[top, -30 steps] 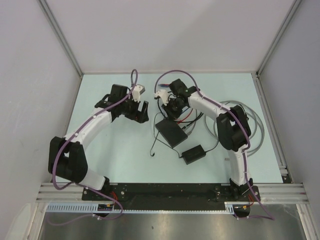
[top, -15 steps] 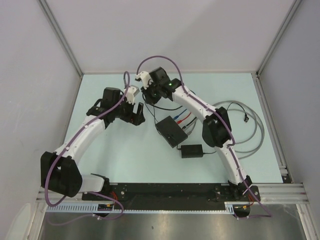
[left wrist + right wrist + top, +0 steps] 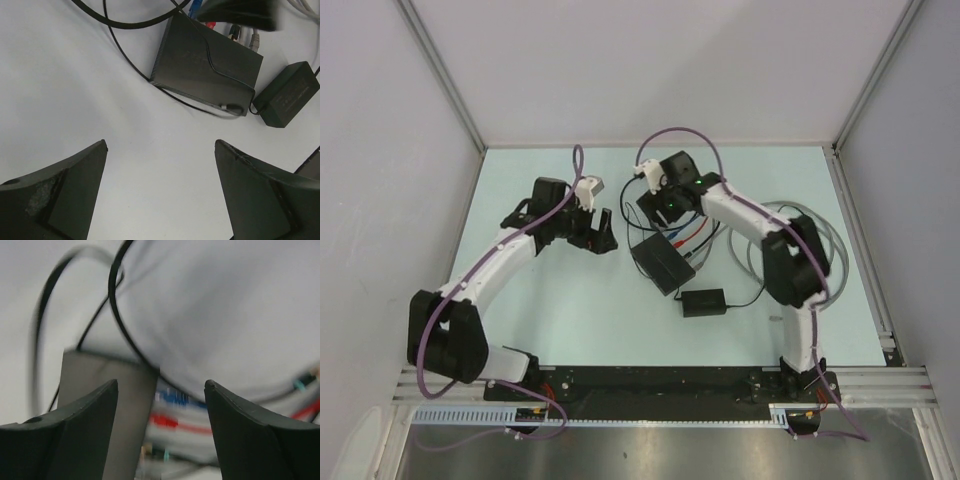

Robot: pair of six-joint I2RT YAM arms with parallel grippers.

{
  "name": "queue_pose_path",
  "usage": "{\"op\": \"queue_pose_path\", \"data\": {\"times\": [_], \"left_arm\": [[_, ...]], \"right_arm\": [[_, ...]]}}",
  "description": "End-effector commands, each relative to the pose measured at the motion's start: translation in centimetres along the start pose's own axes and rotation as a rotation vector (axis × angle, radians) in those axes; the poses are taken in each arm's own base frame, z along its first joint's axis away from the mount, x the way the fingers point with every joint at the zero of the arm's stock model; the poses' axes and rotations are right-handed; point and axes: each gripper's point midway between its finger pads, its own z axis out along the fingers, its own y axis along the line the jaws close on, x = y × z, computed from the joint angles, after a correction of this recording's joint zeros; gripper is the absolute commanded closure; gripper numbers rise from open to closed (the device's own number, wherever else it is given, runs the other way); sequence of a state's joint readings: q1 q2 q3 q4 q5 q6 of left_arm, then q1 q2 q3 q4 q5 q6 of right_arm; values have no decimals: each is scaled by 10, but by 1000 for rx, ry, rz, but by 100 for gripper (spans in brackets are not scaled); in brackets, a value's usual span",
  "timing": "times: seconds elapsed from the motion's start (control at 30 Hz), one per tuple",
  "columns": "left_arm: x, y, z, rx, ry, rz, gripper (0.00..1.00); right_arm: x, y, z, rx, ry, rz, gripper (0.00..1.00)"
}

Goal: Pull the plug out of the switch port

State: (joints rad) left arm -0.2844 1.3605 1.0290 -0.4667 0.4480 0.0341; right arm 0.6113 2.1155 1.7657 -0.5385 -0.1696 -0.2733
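The flat black switch [image 3: 662, 263] lies mid-table, also seen in the left wrist view [image 3: 207, 65]. Blue [image 3: 195, 7], red [image 3: 210, 23] and grey [image 3: 255, 41] plugs sit in its far edge, blurred in the right wrist view as blue plug [image 3: 181, 397] and red plug [image 3: 165, 420]. A thin black cable [image 3: 212, 55] crosses its top to a plug [image 3: 230, 106] at the near corner. My right gripper [image 3: 660, 214] [image 3: 161, 385] hangs open just above those far-edge plugs, holding nothing. My left gripper [image 3: 601, 231] [image 3: 161, 145] is open over bare table, left of the switch.
A smaller black power adapter [image 3: 705, 301] [image 3: 290, 95] lies near the switch's right corner. Coiled grey cable [image 3: 825, 250] lies at the right. Loose black cable loops [image 3: 125, 22] lie beyond the switch. Grey walls enclose the table.
The right gripper was shut, swung left and away from the switch, then came back over its far edge and opened. The left arm shifted slightly.
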Motion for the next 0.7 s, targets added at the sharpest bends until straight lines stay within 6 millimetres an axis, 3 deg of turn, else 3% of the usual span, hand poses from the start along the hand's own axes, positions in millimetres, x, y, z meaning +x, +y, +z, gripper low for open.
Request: {"op": "queue_pose_path", "data": {"times": [0.0,0.03,0.07,0.17,0.3,0.37,0.4,0.47,0.53,0.67], "left_arm": [[9,-17,26,91,36,-88,6],[8,-19,31,101,37,-94,6],[11,-23,36,114,52,-102,6],[18,-26,53,133,101,-131,6],[22,-26,69,154,143,-165,22],[22,-24,74,159,152,-173,31],[22,-25,76,170,158,-172,44],[24,-27,80,196,170,-173,56],[26,-26,83,199,173,-175,75],[32,-21,91,191,189,-171,82]], "right_arm": [[-19,11,-75,-4,-158,-54,24],[-14,13,-86,-2,-155,-53,24],[14,11,-83,-7,-89,-16,24],[52,17,-83,-85,12,82,32],[84,19,-80,-156,73,177,39],[91,24,-79,-187,84,174,43],[96,25,-78,-196,98,178,44],[101,30,-75,-231,109,190,50],[104,32,-74,-245,116,197,52],[107,38,-68,-280,128,212,56]]}}
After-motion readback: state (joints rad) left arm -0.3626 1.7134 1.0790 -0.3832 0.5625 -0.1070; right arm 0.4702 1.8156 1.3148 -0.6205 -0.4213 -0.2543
